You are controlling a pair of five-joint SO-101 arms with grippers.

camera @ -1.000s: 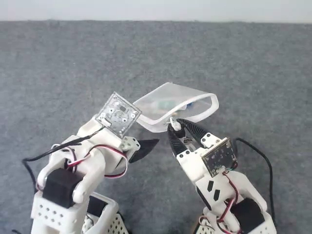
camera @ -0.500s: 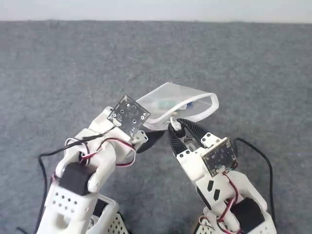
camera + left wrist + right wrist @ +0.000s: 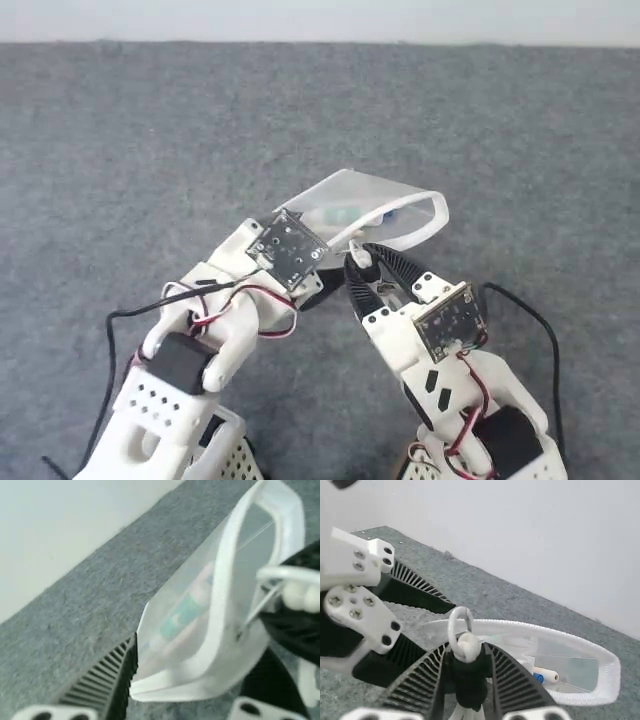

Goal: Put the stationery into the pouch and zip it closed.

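A clear pouch (image 3: 370, 215) with a white zipper rim hangs tilted over the grey carpet, its mouth still open. Stationery (image 3: 187, 612) shows through its wall, and a pen with a blue band (image 3: 540, 676) lies inside. My right gripper (image 3: 358, 262) is shut on the white zipper pull (image 3: 465, 642) at the pouch's near edge. My left gripper (image 3: 322, 285) stands open at the pouch's near left end. One ribbed finger (image 3: 115, 685) lies beside the pouch's corner, the other on the far side of that end.
Grey carpet (image 3: 150, 150) spreads all round the pouch, with a pale wall beyond its far edge. Both arms' bases crowd the near side. A black cable (image 3: 530, 320) runs by the right arm.
My left arm has swung right and forward, bringing its gripper from short of the pouch up to its near left end. The right arm and the pouch have stayed put.
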